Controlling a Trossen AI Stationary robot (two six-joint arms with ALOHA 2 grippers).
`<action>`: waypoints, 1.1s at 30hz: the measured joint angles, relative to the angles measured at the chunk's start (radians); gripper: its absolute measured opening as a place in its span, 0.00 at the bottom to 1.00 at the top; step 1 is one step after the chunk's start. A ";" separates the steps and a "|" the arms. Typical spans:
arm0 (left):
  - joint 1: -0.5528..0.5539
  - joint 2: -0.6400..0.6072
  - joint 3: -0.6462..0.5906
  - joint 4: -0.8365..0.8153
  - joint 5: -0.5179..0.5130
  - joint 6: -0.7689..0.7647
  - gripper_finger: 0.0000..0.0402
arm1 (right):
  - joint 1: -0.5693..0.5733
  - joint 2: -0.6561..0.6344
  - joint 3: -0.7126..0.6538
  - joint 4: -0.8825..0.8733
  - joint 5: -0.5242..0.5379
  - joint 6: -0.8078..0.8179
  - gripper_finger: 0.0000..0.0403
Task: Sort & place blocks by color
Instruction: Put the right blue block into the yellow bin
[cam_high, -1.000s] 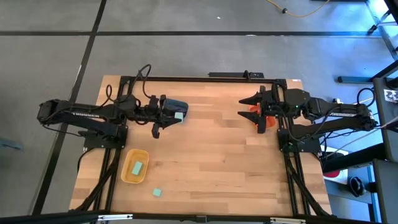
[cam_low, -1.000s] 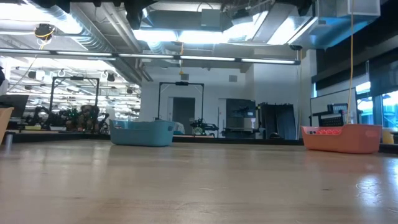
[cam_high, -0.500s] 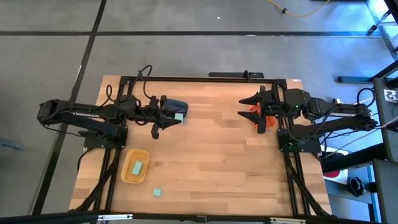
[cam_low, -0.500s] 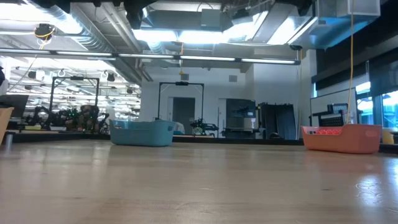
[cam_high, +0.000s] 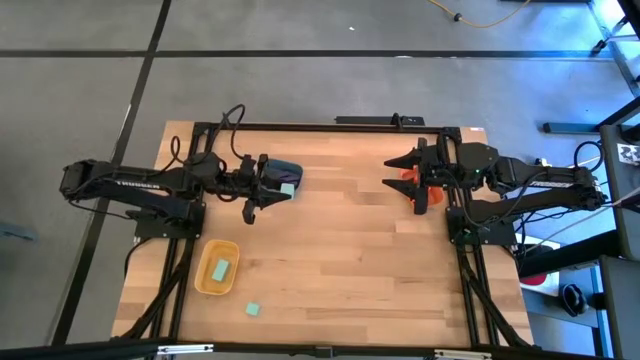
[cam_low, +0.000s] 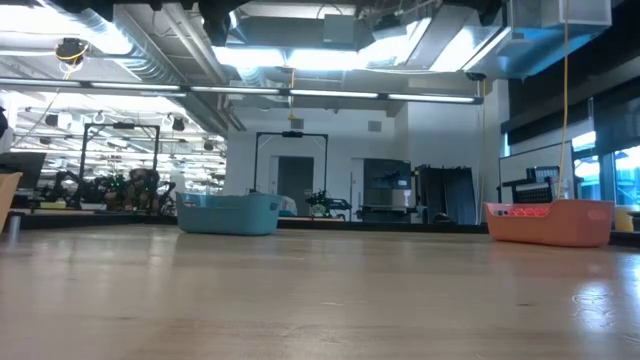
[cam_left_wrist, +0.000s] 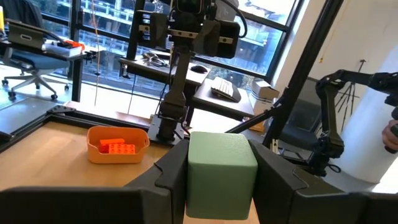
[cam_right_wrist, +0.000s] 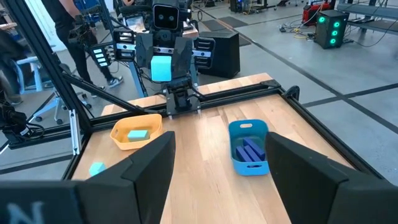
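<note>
My left gripper (cam_high: 283, 187) is raised by the blue tub (cam_high: 283, 170) and shut on a mint-green block (cam_left_wrist: 221, 173), which also shows in the right wrist view (cam_right_wrist: 161, 67). Purple blocks (cam_right_wrist: 249, 151) lie in the blue tub (cam_right_wrist: 250, 148). My right gripper (cam_high: 399, 178) hangs open over the orange tub (cam_high: 413, 178), which holds orange-red blocks (cam_left_wrist: 118, 147). One mint-green block (cam_high: 221, 268) lies in the yellow tub (cam_high: 203, 282). Another mint-green block (cam_high: 253, 310) rests flat on the table. Only dark parts of both grippers show at the top edge of the low view. My left gripper pinches the mint-green block between its two fingers (cam_left_wrist: 166, 180), one on each of two opposite side faces (cam_left_wrist: 194, 177). The fingers lie level and point toward the table's right side. The block is lifted clear of the table and sits upright.
The blue tub (cam_low: 228, 213) stands near the table's far edge on the left, the orange tub (cam_low: 550, 222) at the far right, and the yellow tub (cam_right_wrist: 135, 132) near the left front. Bare wooden table (cam_high: 350, 260) stretches between them. People and office furniture show beyond the table.
</note>
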 joint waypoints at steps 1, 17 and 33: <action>0.000 0.000 0.000 0.000 0.000 0.000 0.31 | 0.000 0.000 0.000 0.000 0.000 0.000 0.62; 0.000 0.000 0.000 0.000 0.007 -0.001 0.31 | 0.000 0.000 0.000 0.000 0.000 0.001 0.62; 0.000 0.000 0.001 -0.001 0.030 -0.002 0.31 | 0.000 0.000 0.000 0.001 0.000 0.001 0.62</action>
